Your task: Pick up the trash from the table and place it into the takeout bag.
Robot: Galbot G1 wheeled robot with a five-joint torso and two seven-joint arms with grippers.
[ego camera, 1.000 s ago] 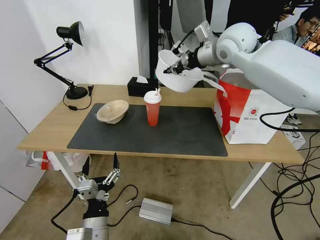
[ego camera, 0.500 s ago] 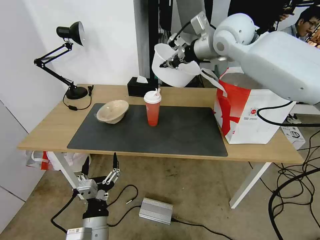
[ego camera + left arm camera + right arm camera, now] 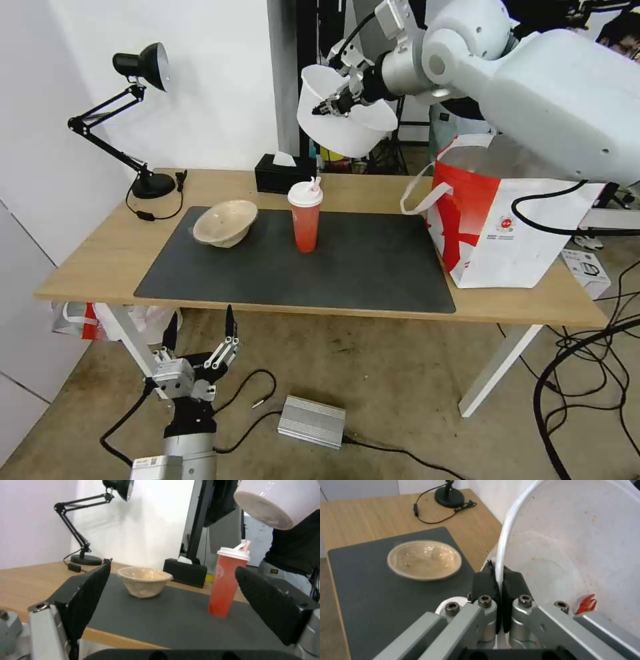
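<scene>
Trash bowl aloft, short of the bag

Large white round plastic bowl [image 3: 343, 117] with red scraps hangs tilted, its rim pinched between the right gripper [image 3: 333, 105] jaws; the white insulated takeout bag [image 3: 500, 230] with red panels stands below and beside them; a thin rim grip could slip, spilling scraps; left gripper [image 3: 200, 343] idles spread in front of the light-wood table [image 3: 100, 257].

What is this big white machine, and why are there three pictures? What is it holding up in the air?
It's a robot with two arms. One picture comes from a camera on its head, the other two from cameras on its wrists. Its right pincer pinches the rim of a big white bowl, lifted high above the table. A red cup and a beige bowl stand on the dark mat. The white and red takeout bag waits at the table's right end. The left pincer is held open in front of the table edge.
</scene>
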